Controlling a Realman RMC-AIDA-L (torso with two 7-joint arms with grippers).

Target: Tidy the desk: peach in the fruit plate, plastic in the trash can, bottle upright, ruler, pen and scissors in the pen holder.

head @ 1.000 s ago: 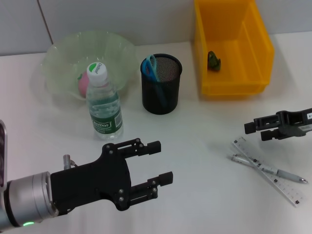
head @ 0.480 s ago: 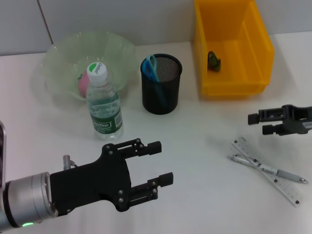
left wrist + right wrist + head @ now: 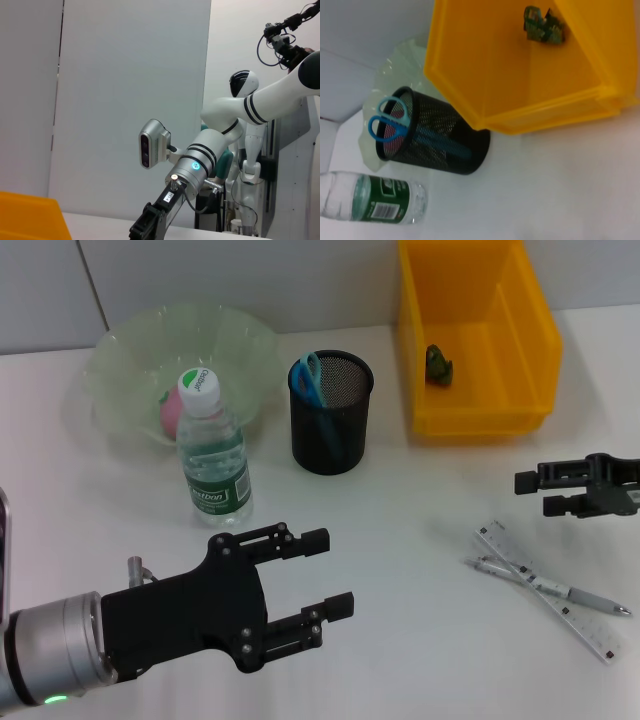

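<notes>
A pink peach lies in the pale green fruit plate. In front of the plate the bottle stands upright. Blue scissors stick out of the black mesh pen holder. Green crumpled plastic sits inside the yellow trash can. The ruler and pen lie crossed on the table at the right. My right gripper hovers open just beyond them, holding nothing. At the near left, my left gripper is open and empty. The right wrist view shows the pen holder, scissors, trash can and bottle.
The white table carries everything, with a grey wall behind it. The left wrist view looks off the table at the right arm's wrist camera and a white robot standing in the background.
My right gripper has drifted to the right and slightly toward the far side, away from the ruler's near end. The left arm and all objects have stayed put.
</notes>
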